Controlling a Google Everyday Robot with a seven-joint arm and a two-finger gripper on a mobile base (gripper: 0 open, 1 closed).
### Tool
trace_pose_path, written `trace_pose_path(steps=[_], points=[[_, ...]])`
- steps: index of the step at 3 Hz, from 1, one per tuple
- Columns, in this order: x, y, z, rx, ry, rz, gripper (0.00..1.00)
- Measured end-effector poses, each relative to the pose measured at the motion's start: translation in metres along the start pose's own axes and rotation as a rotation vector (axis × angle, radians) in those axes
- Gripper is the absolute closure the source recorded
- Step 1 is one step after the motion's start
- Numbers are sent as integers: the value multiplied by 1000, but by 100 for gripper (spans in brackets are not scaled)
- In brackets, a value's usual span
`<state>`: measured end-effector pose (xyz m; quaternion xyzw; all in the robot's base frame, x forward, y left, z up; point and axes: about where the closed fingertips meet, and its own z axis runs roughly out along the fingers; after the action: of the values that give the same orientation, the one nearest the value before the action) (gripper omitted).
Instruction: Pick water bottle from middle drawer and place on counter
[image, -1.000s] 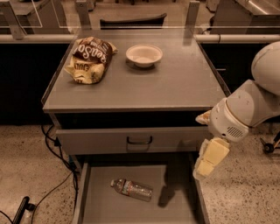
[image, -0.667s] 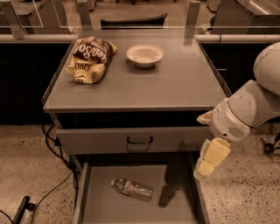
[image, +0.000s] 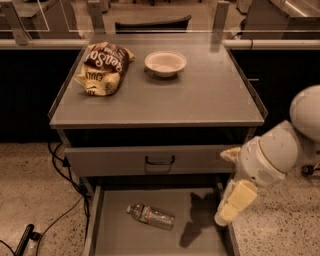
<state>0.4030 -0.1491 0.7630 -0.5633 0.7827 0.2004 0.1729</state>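
The hand had moved down over the last second — hand (image: 227, 212) hung beside the middle drawer (image: 115, 235), its opening untellable, water bottle (image: 151, 216) lying untouched — pick not begun

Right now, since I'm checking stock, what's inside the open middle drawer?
One water bottle lying on its side on the drawer floor. The claw hangs over the drawer's right wall. The drawer's back is hidden beneath the upper drawer front.
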Motion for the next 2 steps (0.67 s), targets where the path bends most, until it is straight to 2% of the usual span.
trace_pose_path(steps=[1, 2], points=[[32, 23, 56, -16, -128, 57, 0], [61, 27, 112, -13, -202, 99, 0]])
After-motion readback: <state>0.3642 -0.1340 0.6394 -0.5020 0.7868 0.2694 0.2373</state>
